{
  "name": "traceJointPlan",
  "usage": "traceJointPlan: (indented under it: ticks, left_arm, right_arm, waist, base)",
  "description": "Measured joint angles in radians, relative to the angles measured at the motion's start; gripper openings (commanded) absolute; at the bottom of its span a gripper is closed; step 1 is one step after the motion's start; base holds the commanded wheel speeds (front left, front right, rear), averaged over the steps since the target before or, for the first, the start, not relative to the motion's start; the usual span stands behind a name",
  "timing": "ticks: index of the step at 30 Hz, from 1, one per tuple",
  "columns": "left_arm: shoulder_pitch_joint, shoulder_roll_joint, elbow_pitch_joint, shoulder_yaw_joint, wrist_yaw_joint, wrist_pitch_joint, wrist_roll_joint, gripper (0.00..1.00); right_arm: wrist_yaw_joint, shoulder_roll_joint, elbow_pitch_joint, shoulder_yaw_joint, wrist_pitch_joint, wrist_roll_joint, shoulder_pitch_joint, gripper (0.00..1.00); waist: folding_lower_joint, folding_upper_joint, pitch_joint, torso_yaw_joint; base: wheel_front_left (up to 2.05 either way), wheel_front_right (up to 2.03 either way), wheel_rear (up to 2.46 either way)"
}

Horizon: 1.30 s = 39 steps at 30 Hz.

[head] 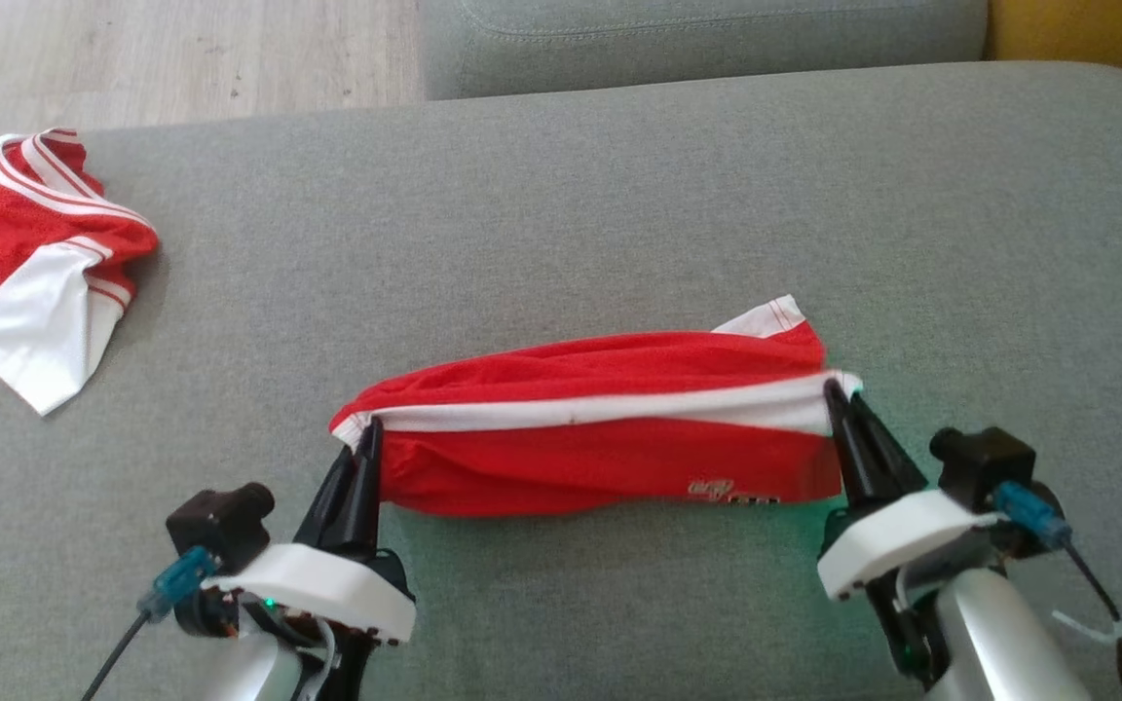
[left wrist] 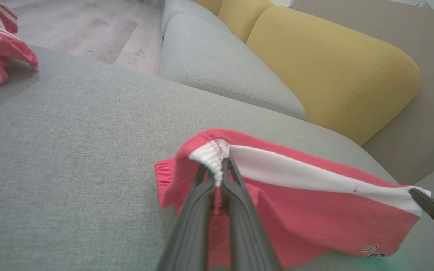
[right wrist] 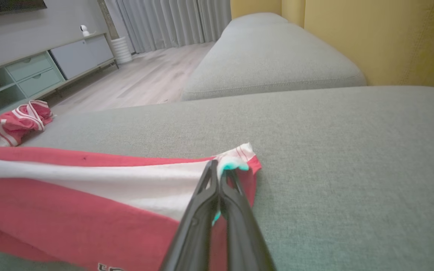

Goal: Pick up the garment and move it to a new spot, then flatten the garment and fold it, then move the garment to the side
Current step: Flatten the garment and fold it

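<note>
now i hold the red shorts [head: 600, 467] by both ends
left gripper [head: 372, 426] and right gripper [head: 830, 389] are each pinched shut on an end; the shorts run side to side between them, over the grey cushion [head: 561, 214].

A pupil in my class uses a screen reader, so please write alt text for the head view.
The left gripper and right gripper each pinch one end of the white band on a red garment, holding it stretched between them over a grey cushion. A second garment, red and white, lies crumpled at the cushion's left edge.
</note>
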Motion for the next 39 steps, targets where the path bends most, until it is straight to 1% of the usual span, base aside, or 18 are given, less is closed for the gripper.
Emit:
traceJointPlan:
  ticks: [3, 6, 12, 15, 22, 25, 27, 30, 32, 36, 39]
  left_arm:
    - [-0.002, 0.002, -0.005, 0.004, -0.001, -0.013, 0.002, 0.00]
    - [-0.016, 0.011, -0.035, 0.012, -0.009, -0.013, 0.013, 0.00]
    - [-0.140, 0.063, -0.138, 0.030, -0.010, 0.025, 0.044, 0.00]
    - [-0.198, 0.086, -0.211, 0.041, -0.009, 0.054, 0.054, 0.00]
    - [-0.290, 0.153, -0.429, 0.059, 0.001, 0.160, 0.073, 0.00]
    - [-0.338, 0.169, -0.517, 0.061, 0.008, 0.214, 0.073, 0.00]
    - [-0.373, 0.176, -0.549, 0.064, 0.011, 0.247, 0.072, 0.00]
    - [-0.423, 0.196, -0.561, 0.065, 0.012, 0.292, 0.072, 0.00]
    - [-0.447, 0.199, -0.551, 0.066, 0.012, 0.313, 0.072, 0.00]
    - [-0.480, 0.199, -0.506, 0.058, -0.001, 0.341, 0.068, 0.00]
    - [-0.524, 0.201, -0.443, 0.054, -0.011, 0.372, 0.060, 0.00]
  right_arm:
    - [0.000, 0.000, 0.002, -0.002, -0.018, 0.000, -0.033, 0.00]
    - [0.000, 0.000, -0.023, -0.005, -0.022, -0.001, -0.067, 0.00]
    - [0.000, 0.000, -0.128, -0.029, -0.017, -0.041, -0.134, 0.00]
    - [0.000, 0.000, -0.206, -0.046, 0.001, -0.060, -0.168, 0.00]
    - [0.000, -0.002, -0.444, -0.074, 0.062, -0.069, -0.212, 0.00]
    - [0.000, -0.010, -0.557, -0.092, 0.095, -0.069, -0.217, 0.00]
    - [0.000, -0.016, -0.618, -0.097, 0.126, -0.069, -0.217, 0.00]
    - [0.000, -0.021, -0.685, -0.102, 0.176, -0.066, -0.218, 0.00]
    - [0.000, -0.031, -0.700, -0.102, 0.204, -0.067, -0.224, 0.00]
    - [0.000, -0.049, -0.690, -0.102, 0.239, -0.065, -0.251, 0.00]
    - [0.000, -0.068, -0.637, -0.098, 0.254, -0.048, -0.294, 0.00]
  waist:
    - [0.0000, 0.0000, -0.008, -0.002]
    - [0.0000, 0.0000, -0.020, -0.005]
    - [0.0000, 0.0000, -0.063, -0.019]
    - [-0.0001, 0.0000, -0.090, -0.028]
    - [-0.0001, 0.0000, -0.135, -0.054]
    - [-0.0001, 0.0000, -0.143, -0.061]
    - [-0.0002, 0.0000, -0.142, -0.064]
    - [-0.0001, 0.0000, -0.132, -0.067]
    - [-0.0001, 0.0000, -0.120, -0.070]
    - [-0.0001, 0.0000, -0.095, -0.073]
    - [-0.0001, 0.0000, -0.054, -0.076]
  base:
    - [0.00, 0.00, 0.00]
    - [0.00, 0.00, 0.00]
    - [0.00, 0.00, 0.00]
    - [0.00, 0.00, 0.00]
    - [0.00, 0.00, 0.00]
    - [0.00, 0.00, 0.00]
    - [0.00, 0.00, 0.00]
    - [0.00, 0.00, 0.00]
    - [0.00, 0.00, 0.00]
    - [0.00, 0.00, 0.00]
    - [0.00, 0.00, 0.00]
